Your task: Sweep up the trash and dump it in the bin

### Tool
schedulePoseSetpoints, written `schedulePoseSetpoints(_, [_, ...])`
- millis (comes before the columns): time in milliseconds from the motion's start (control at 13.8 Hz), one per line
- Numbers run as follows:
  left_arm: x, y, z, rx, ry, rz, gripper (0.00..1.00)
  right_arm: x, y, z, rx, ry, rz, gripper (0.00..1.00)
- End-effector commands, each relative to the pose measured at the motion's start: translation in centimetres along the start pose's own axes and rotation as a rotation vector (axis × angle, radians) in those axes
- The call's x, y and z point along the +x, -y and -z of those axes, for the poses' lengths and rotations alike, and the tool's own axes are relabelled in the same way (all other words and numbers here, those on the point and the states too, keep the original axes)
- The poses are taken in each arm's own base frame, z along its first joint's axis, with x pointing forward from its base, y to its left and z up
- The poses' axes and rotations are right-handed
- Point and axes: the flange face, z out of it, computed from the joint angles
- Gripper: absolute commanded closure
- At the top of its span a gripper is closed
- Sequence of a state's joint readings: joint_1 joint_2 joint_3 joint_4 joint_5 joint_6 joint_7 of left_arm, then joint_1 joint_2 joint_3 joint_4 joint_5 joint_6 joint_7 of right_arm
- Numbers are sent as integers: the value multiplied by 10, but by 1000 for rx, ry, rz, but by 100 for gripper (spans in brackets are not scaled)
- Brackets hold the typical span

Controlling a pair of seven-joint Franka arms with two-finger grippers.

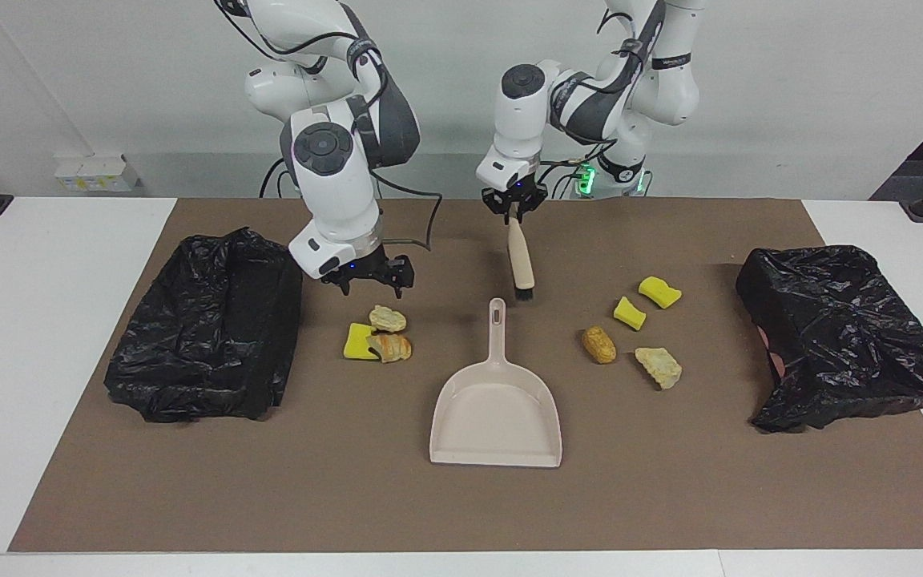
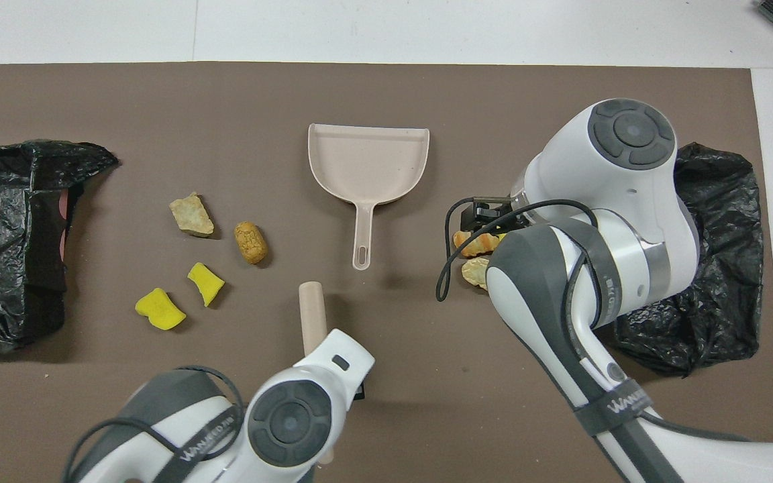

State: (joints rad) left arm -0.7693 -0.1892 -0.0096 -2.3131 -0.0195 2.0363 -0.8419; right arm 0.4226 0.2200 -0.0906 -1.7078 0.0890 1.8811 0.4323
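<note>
Left gripper (image 1: 514,210): clenched on the brush (image 1: 521,261), lifted, between the two groups of trash.
Right gripper (image 1: 368,281): fingers spread, above the trash (image 1: 380,335) at its end.
Other trash (image 1: 630,334): toward the left arm's end.

Seven bits of trash (image 1: 638,339) — three yellow sponge chunks, four bread-like lumps; two black bins (image 1: 203,324); one dustpan (image 1: 496,407), one brush (image 1: 519,258).

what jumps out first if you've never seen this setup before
The left end effector holds a beige brush hanging bristles-down over the mat, just nearer the robots than the empty dustpan at mid-table. The open right end effector hovers over a cluster of trash; four more bits lie toward the left arm's end. A black-bagged bin sits at each end of the table.
</note>
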Motion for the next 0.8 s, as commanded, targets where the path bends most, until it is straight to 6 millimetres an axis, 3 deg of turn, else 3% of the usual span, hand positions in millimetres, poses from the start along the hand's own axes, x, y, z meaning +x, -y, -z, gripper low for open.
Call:
schedulePoseSetpoints(0, [53,59,34,28,28,80,100,-7,56,-21,6,1,-50,0])
schedulePoseSetpoints(145, [95,112,34,80,50,76,100,-2,99,-42,-7,-2,-118,0])
schedulePoseSetpoints(289, [118,161,28,116,56,96,100,5,145,-61,16,-48,-109,0])
schedulePoseSetpoints(362, [126,182,25,117,67,106,100,12,157,-70,35,-76,-110,0])
schedulePoseSetpoints(506, [135,224,15,112,92,146,100,13,175,-85,53,-99,-91,0])
schedulePoseSetpoints(723, [123,255,0,111,124,175,100,2,191,-97,62,-100,-58,0])
